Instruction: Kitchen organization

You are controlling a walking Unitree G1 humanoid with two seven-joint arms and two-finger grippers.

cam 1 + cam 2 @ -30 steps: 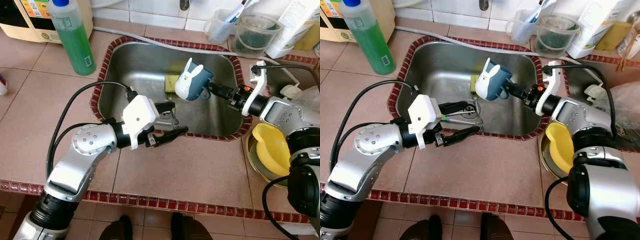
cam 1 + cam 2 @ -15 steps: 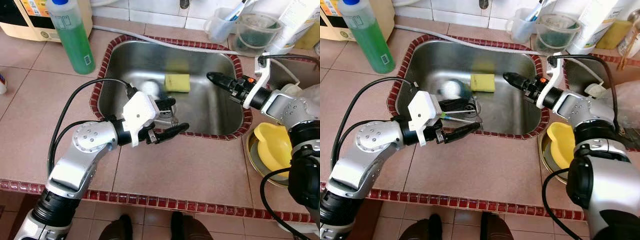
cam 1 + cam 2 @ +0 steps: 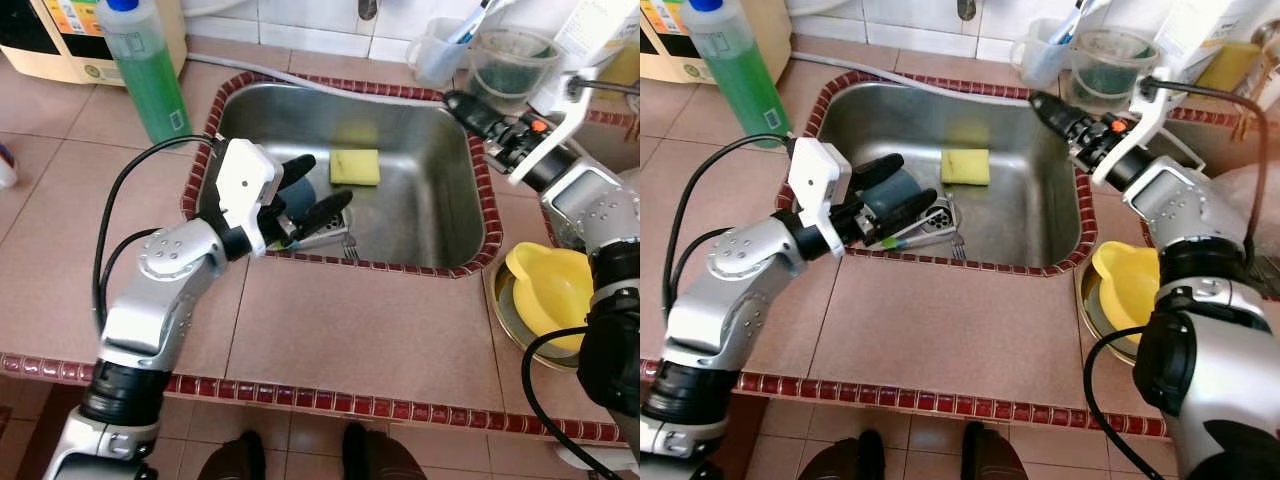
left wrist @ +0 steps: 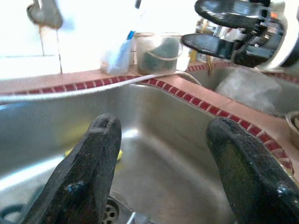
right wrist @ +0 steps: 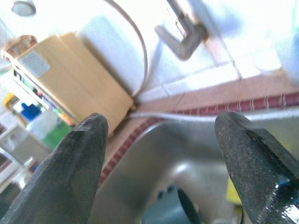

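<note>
Stainless steel walls of the sink (image 3: 440, 210) frame everything I am working over, and going from my left: a green bottle of dish soap (image 3: 146, 72) stands on the tiled counter (image 3: 370, 340) beside the basin's far left corner. My left gripper (image 3: 308, 190) reaches into the left side of the basin with its two black fingers spread wide and nothing between them. The dark blue mug (image 3: 895, 190) lies on the sink floor right at those fingers, partly hidden behind them, so I cannot tell whether a finger actually touches it. Just below the gripper, near the drain, a fork (image 3: 348, 244) rests against the front wall of the basin. Further right, toward the back of the sink, a yellow sponge (image 3: 355, 166) lies flat, apart from the mug. My right gripper (image 3: 470, 108) hangs above the back right corner of the sink rim, fingers parted and holding nothing; in its wrist view the mug shows low down in the basin, well apart from the fingertips. Behind it on the counter stand a clear container (image 3: 512, 66) and a cup with a toothbrush (image 3: 440, 48). At my far right a yellow bowl (image 3: 548, 298) sits tilted inside a metal dish (image 3: 505, 325) on the counter.
</note>
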